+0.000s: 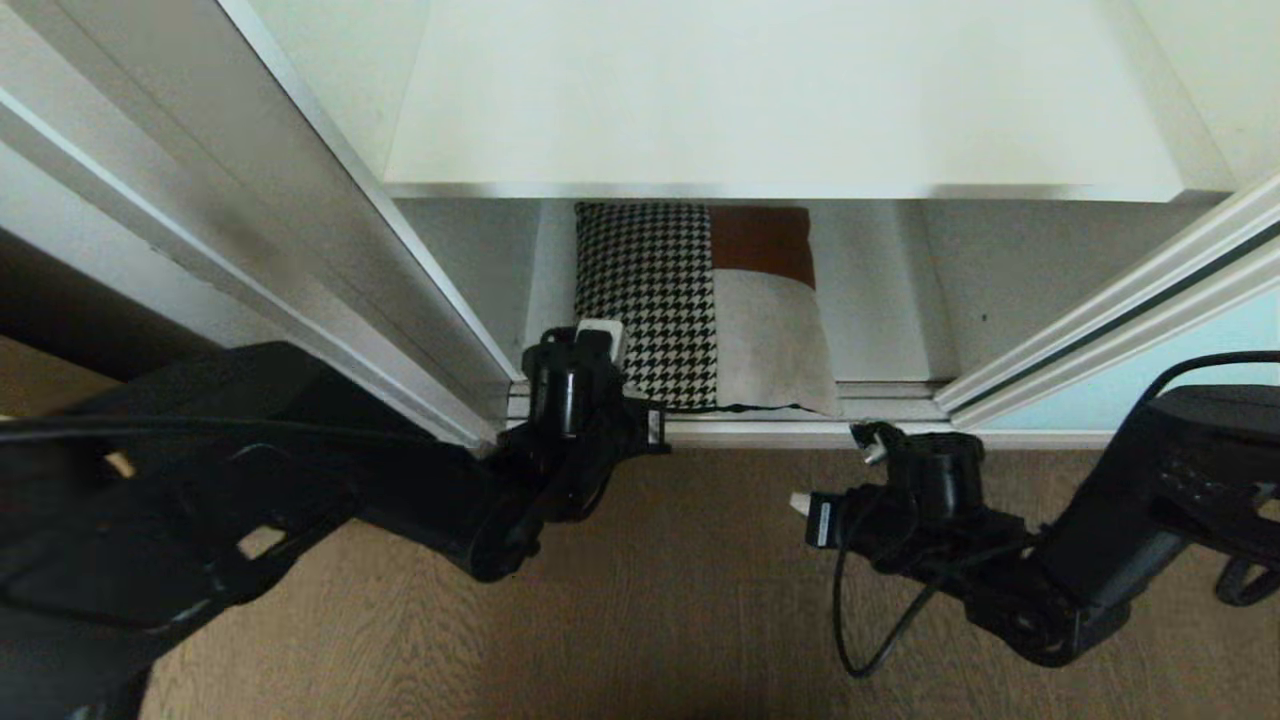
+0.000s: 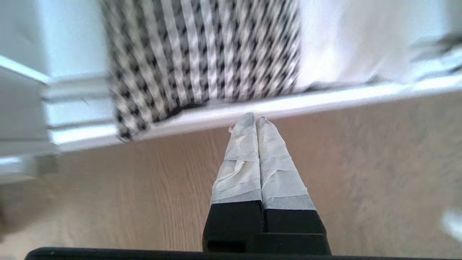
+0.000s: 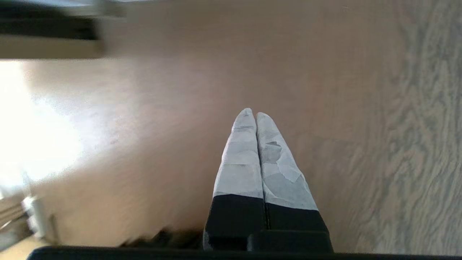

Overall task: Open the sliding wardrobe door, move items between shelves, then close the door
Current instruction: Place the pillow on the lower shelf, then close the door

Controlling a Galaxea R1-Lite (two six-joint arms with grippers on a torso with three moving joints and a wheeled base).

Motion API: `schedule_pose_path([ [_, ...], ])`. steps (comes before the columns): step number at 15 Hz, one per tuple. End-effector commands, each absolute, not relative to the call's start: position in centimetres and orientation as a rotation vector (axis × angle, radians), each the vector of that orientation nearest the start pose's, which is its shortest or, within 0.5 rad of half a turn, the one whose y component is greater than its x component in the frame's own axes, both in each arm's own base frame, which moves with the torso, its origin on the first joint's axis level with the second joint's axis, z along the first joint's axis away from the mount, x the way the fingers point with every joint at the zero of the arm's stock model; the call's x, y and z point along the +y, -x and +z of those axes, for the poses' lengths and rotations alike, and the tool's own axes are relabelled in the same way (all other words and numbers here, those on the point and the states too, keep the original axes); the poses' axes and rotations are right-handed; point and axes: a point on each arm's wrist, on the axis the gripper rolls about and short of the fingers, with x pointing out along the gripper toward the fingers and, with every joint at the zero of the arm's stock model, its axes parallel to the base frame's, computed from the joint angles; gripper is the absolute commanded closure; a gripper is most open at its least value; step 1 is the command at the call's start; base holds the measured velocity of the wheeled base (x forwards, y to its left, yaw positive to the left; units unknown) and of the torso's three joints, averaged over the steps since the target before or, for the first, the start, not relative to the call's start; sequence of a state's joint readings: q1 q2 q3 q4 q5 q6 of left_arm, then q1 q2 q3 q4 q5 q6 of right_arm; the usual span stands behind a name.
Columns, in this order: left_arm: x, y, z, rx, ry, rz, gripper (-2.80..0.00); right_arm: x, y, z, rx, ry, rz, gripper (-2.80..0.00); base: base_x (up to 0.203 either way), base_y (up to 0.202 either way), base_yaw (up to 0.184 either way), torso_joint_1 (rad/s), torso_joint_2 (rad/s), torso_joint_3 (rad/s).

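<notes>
The wardrobe stands open in the head view. The cushion (image 1: 700, 300), half houndstooth with a brown patch over a cream one, lies on the lower shelf (image 1: 890, 300), its front edge at the floor track. Above it is a bare white shelf (image 1: 780, 100). The sliding wardrobe door (image 1: 1215, 365), with pale blue glass, sits at the right. My left gripper (image 1: 598, 335) is shut and empty just in front of the cushion's houndstooth corner (image 2: 202, 54), tips (image 2: 255, 117) near the track. My right gripper (image 1: 800, 503) is shut and empty above the floor, right of the cushion.
A silver-white frame (image 1: 300, 230) runs diagonally along the left side of the opening. The white floor track (image 1: 880, 410) crosses in front of the lower shelf. Wood-grain floor (image 1: 700, 600) lies below both arms. A loose black cable (image 1: 870, 620) hangs from the right arm.
</notes>
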State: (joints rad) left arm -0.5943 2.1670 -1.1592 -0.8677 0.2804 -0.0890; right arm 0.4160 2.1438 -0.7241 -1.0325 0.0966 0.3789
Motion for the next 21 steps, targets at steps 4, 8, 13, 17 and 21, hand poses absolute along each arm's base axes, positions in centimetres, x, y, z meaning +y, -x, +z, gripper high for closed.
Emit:
schedule_pose_path([
  [4,-20.1,-29.5,19.7,0.031,0.095,-0.239,0.0,14.2,-24.2,11.8,0.348,-0.309,0.519,0.0,0.0,0.0,0.0,0.0,0.0,0.0],
  [8,-16.3,-24.1,22.4,-0.003,0.105,-0.204,0.0,12.6,-17.8,15.1,0.22,-0.323,0.48,0.0,0.0,0.0,0.0,0.0,0.0,0.0],
  [13,-11.1,-17.4,23.7,-0.049,0.086,-0.103,0.0,8.9,-11.1,17.7,0.089,-0.347,0.378,0.0,0.0,0.0,0.0,0.0,0.0,0.0],
  [17,-7.3,-13.3,23.8,-0.055,0.048,0.033,0.0,5.1,-7.1,17.5,0.041,-0.347,0.337,0.0,0.0,0.0,0.0,0.0,0.0,0.0],
  [21,-2.8,-10.1,21.6,-0.042,-0.018,0.261,0.0,3.1,-4.9,16.7,-0.01,-0.293,0.331,0.0,0.0,0.0,0.0,0.0,0.0,0.0],
])
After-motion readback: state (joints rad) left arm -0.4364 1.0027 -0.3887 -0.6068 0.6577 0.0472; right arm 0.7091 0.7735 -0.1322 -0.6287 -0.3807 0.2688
